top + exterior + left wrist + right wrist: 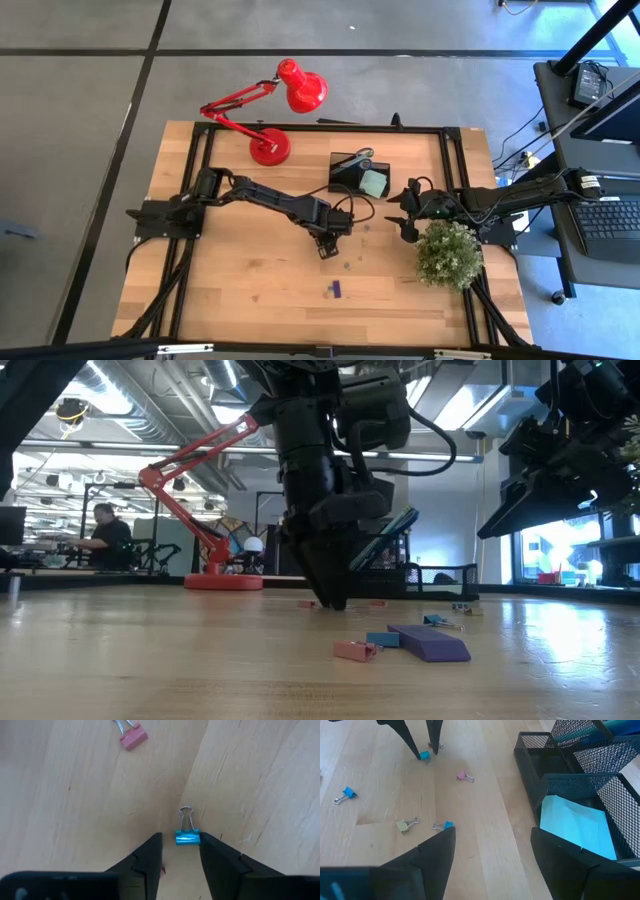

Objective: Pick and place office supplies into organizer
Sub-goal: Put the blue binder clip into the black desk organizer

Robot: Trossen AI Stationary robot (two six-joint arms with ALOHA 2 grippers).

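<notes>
Clip in teal (pixel 187 837), a small binder clip, sits on the counter (pixel 75 810) between the two fingers of the left claw (pixel 181 851), which is down at the wood with its jaws open either side of the clip body, apparently not yet pressing on it. Wire loop points away from the wrist.

Handling judgement: very light, stiff metal body, smooth painted faces, so likely to skid or flip if pinched off-centre. Best hold is across the flat sides of the coloured body, low and square; the wire handles would pivot and are a poor hold.

A pink clip (pixel 132 737) lies a little beyond on bare wood. Right wrist view shows more loose clips: blue (pixel 347 793), yellowish (pixel 404 825), and another blue one (pixel 445 825).

Right claw (pixel 492 852) hovers off the counter near the plant (pixel 447 254), jaws wide and empty.

Organizer (pixel 530 757), black mesh, stands farther back beside the lamp (pixel 270 148). A pale sheet, probably the sticky-note pad (pixel 577 830), lies in its low compartment; contents of the taller section are hard to make out.
</notes>
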